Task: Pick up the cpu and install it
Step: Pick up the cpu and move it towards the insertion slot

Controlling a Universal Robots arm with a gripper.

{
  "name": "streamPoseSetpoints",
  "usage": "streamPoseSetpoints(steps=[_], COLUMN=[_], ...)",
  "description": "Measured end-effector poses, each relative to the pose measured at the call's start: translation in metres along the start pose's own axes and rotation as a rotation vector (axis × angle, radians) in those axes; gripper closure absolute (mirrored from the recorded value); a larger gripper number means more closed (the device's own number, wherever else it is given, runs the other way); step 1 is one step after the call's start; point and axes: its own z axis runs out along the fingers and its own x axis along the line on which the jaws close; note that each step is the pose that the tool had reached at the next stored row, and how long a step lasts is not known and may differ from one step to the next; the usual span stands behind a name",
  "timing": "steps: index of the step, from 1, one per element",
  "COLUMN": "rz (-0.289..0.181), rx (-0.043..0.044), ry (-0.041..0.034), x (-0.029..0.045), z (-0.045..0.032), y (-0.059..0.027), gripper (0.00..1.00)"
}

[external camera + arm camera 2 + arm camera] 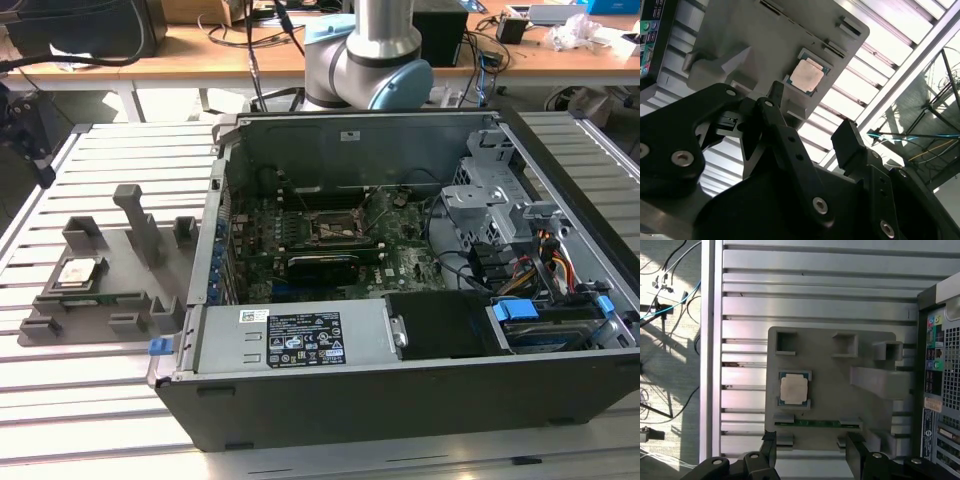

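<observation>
The cpu point(78, 271) is a small square chip with a silvery top, lying flat in a recess of the grey plastic fixture point(130, 262) at the exterior view's left. In both wrist views my gripper point(812, 454) hangs open well above the fixture point(835, 357), and nothing is between its black fingers point(769, 450). The cpu point(794, 388) lies beyond the fingertips, untouched. In the second wrist view the cpu point(807, 76) sits past the gripper point(812, 120) on the fixture point(765, 40). The dark motherboard socket point(335, 228) is inside the open computer case point(400, 400).
A green memory stick point(817, 423) lies in a slot of the fixture beside the cpu. Upright posts point(140, 225) rise from the fixture. The slatted metal table point(100, 400) carries the fixture and case. Cables point(665, 305) lie on the floor beyond the table edge.
</observation>
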Motion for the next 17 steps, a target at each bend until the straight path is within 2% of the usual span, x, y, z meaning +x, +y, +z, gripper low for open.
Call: streamPoseSetpoints(steps=[2,8,10,11,12,17], rz=[-0.019,-0.018,-0.018,-0.018,-0.018,-0.018], rx=[-0.0002,-0.0004,-0.0003,-0.0002,-0.0003,-0.0003], ry=[-0.0003,-0.0005,-0.0004,-0.0004,-0.0005,-0.0004], x=[0.0014,0.0018,0.0021,0.0024,0.0025,0.0026], z=[0.0020,0.0088,0.0189,0.0291,0.0330,0.0405], y=[0.0001,0.0004,0.0006,0.0009,0.0010,0.0012], gripper=[0.34,0.34,0.34,0.34,0.34,0.34])
